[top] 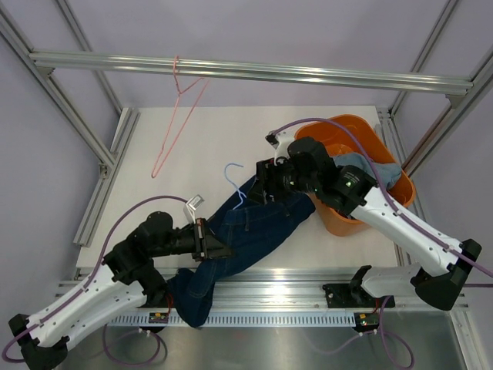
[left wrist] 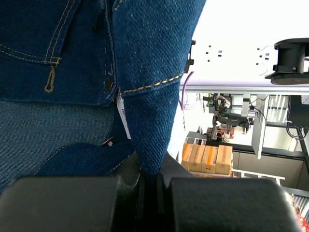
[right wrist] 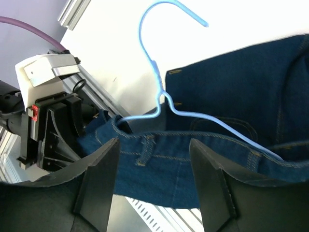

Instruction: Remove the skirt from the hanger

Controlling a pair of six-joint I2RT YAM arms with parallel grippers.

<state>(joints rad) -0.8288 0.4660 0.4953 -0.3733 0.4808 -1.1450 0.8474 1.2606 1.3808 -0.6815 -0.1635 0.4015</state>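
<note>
We see a white flat table [top: 200, 146] under a ribbed aluminium rail [top: 308, 73]. At its right side stands a rounded orange plastic basket [top: 343, 220], and in it lies a crumpled pale blue cloth [top: 377, 166].

The dark blue denim skirt [top: 246, 239] hangs slantwise above the table between the two arms. Its upper end is just beside the basket, and its lower end hangs over the near edge. The weave is coarse, with tan stitching and belt loops.

A thin pink wire hanger [top: 166, 146] hangs from the rail, well apart from the skirt. A thin light blue wire hanger [right wrist: 161, 96] has its hook sticking out free above the table, while its shoulders run inside the skirt's waistband.

The left gripper [left wrist: 150, 176] is clenched on a fold of the denim. The right gripper [right wrist: 154, 169] hovers over the waistband with its black fingers [right wrist: 99, 181] spread wide, grasping nothing.
</note>
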